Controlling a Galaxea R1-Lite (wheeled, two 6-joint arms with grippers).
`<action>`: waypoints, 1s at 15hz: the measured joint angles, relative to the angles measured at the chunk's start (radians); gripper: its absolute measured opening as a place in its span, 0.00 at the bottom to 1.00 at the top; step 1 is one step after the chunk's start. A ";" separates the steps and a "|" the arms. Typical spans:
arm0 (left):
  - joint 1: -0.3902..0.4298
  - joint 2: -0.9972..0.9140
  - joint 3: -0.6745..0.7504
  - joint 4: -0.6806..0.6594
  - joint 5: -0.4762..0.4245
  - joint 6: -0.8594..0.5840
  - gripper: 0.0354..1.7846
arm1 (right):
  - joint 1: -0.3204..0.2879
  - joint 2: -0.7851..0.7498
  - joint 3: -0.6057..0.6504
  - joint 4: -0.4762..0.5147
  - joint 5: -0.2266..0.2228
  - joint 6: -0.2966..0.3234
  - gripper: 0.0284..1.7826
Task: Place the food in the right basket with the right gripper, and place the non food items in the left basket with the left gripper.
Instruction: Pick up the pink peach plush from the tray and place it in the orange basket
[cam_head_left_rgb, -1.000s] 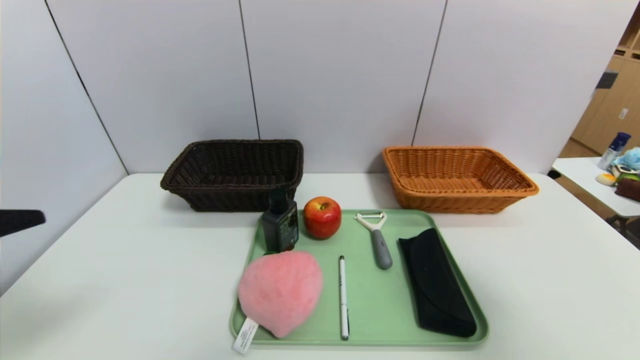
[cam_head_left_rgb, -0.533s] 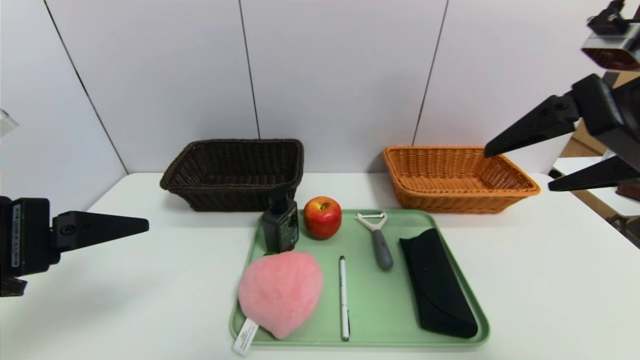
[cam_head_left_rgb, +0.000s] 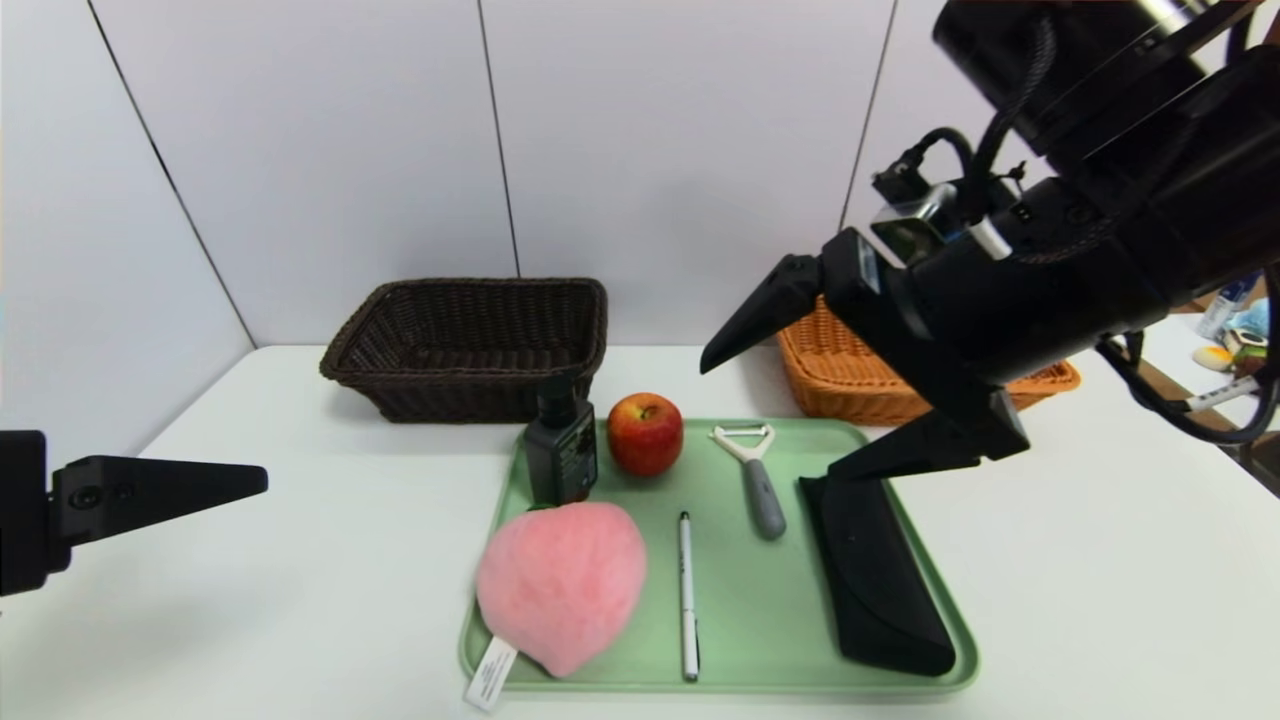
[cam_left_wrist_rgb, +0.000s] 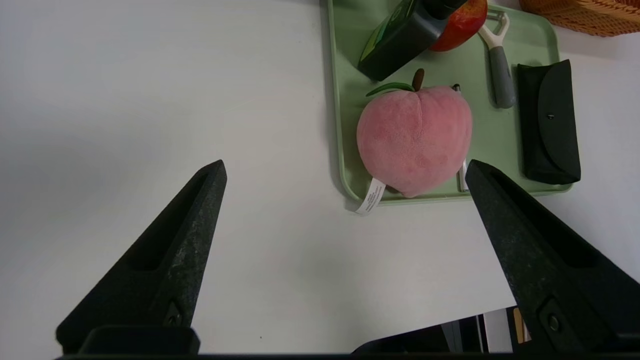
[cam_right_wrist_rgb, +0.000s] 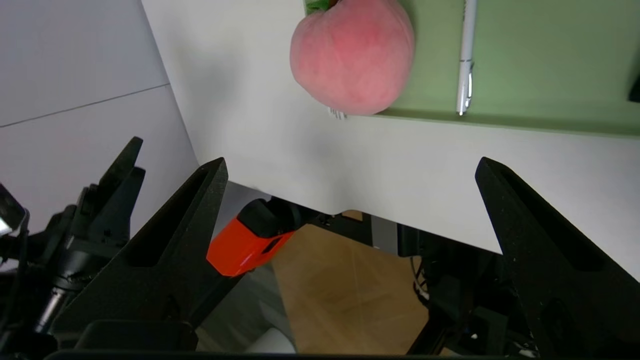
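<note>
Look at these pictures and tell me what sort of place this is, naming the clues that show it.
Probably an indoor lab or test room set up for robot sorting. A plain white table stands against bare partition panels, with a green tray of mixed objects and two wicker baskets laid out. Another cluttered table stands behind.

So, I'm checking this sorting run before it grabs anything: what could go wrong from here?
The open right gripper hovers over the peeler and glasses case, so it might catch a non-food item rather than the apple. The pump bottle stands close beside the apple and could be tipped. The plush peach is wide, so a grip may slip.
</note>
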 joint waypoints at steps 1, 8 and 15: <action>0.000 -0.016 0.002 0.010 0.005 0.000 0.94 | 0.011 0.021 0.000 -0.006 0.002 0.008 0.96; 0.000 -0.098 0.032 0.050 0.006 0.000 0.94 | 0.064 0.132 0.001 -0.093 0.004 0.051 0.96; 0.000 -0.139 0.044 0.051 0.002 0.001 0.94 | 0.129 0.219 -0.002 -0.143 0.004 0.126 0.96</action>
